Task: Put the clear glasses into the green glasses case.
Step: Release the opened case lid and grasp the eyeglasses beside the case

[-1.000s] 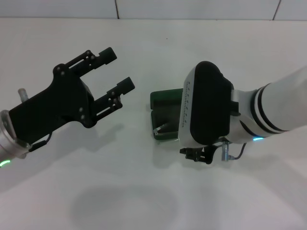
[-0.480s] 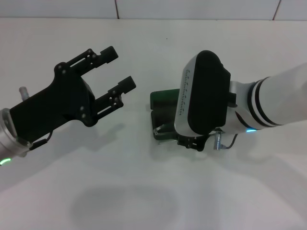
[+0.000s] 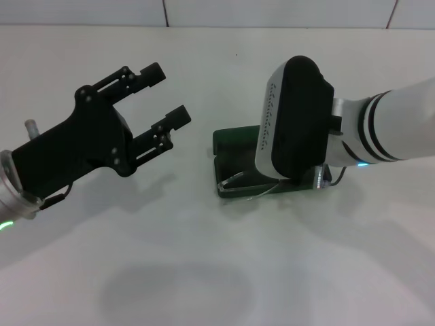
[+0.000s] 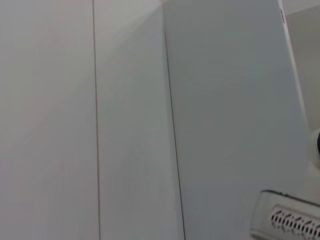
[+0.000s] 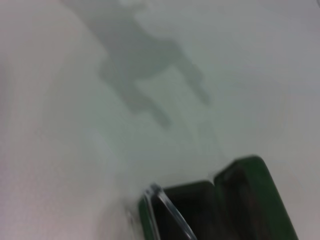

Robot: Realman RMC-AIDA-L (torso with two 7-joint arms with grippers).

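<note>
Right hand's fingers hidden in the head view behind its own wrist housing. The housing also covered much of the green glasses case [image 3: 234, 163]. Only one end of the clear glasses [image 3: 231, 180] showed. The right wrist view was blurred and cropped the case.

Lighting bright and even, from overhead. Soft shadows fall on the white worktop [image 3: 204, 272] below both arms, with a broad faint oval patch nearest the camera. No glare noted. Right wrist view blurred throughout; green glasses case [image 5: 235, 200] indistinct. Left wrist view dim, flat grey.
</note>
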